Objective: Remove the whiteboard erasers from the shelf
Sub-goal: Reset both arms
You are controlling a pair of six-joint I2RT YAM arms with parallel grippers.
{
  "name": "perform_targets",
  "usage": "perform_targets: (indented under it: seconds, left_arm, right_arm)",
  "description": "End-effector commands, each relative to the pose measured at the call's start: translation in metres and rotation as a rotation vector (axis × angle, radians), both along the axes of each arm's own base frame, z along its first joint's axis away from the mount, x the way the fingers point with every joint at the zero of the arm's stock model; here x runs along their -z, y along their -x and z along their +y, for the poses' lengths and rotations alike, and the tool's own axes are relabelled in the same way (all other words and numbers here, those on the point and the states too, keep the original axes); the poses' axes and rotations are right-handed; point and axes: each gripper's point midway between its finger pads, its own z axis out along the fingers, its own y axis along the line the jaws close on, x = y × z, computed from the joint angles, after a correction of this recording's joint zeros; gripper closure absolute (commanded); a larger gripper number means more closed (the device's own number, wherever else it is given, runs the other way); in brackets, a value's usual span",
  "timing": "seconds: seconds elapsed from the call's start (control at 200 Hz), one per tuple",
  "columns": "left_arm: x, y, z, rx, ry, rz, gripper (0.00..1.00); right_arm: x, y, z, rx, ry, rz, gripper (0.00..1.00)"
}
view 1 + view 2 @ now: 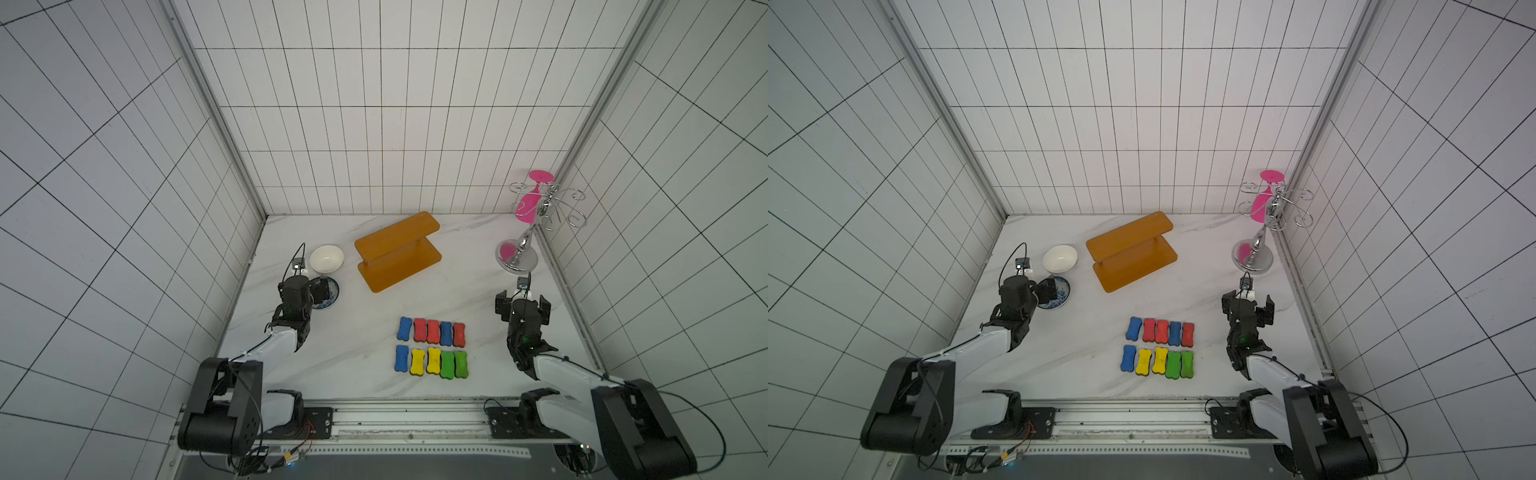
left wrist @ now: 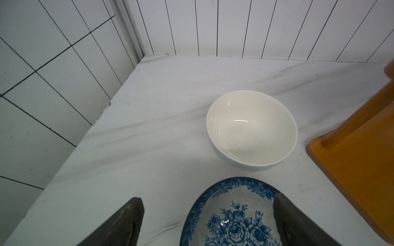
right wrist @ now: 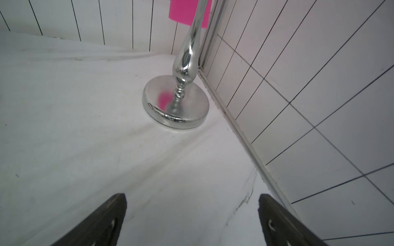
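Several whiteboard erasers lie on the marble table in two tight rows: blue and red ones behind, blue, yellow and green ones in front. The orange-brown shelf stands behind them, with nothing showing on either board; its corner appears in the left wrist view. My left gripper hangs open over a blue-patterned plate, holding nothing. My right gripper stands open and empty above bare table, right of the erasers.
A white bowl sits behind the blue floral plate, left of the shelf. A silver wire rack holding a pink glass stands in the back right corner. Tiled walls close three sides.
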Motion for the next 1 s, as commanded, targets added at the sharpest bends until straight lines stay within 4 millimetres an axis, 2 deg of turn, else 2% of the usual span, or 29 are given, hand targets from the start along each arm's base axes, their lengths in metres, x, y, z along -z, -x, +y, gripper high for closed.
perform_targets:
  seconds: [0.0,0.05,0.115,0.185,0.21,0.31,0.455,0.76,0.999]
  left_arm:
    - [-0.021,-0.019,-0.004,0.065,-0.026,-0.127,0.02]
    - [-0.022,-0.023,-0.006,0.08,-0.017,-0.134,0.02]
    - [-0.023,-0.03,-0.008,0.087,0.019,-0.151,0.02]
    - [-0.016,-0.034,-0.014,0.12,0.025,-0.141,0.02]
    - [-0.014,-0.035,-0.012,0.112,0.027,-0.149,0.02]
    - [-0.009,-0.035,0.004,0.069,0.08,-0.161,0.02]
    - [0.002,-0.039,0.008,0.049,0.09,-0.154,0.02]
    - [0.004,-0.043,0.023,-0.025,0.108,-0.14,0.02]
    - [0.006,-0.043,0.023,-0.025,0.104,-0.131,0.02]
  right_arm:
    - [-0.039,-0.027,0.008,-0.044,-0.066,-0.208,0.01]
    - [-0.035,-0.034,0.006,-0.037,-0.05,-0.187,0.01]
    - [-0.024,-0.039,-0.007,0.002,-0.073,-0.196,0.01]
    - [-0.019,-0.046,-0.013,-0.016,-0.11,-0.229,0.01]
    - [-0.011,-0.048,-0.012,-0.029,-0.12,-0.189,0.01]
    - [-0.005,-0.061,-0.021,-0.008,-0.171,-0.134,0.01]
    - [0.006,-0.073,-0.037,0.033,-0.245,-0.051,0.01]
    - [0.006,-0.073,-0.036,0.03,-0.241,-0.044,0.01]
    - [0.006,-0.072,-0.034,0.025,-0.227,-0.041,0.01]
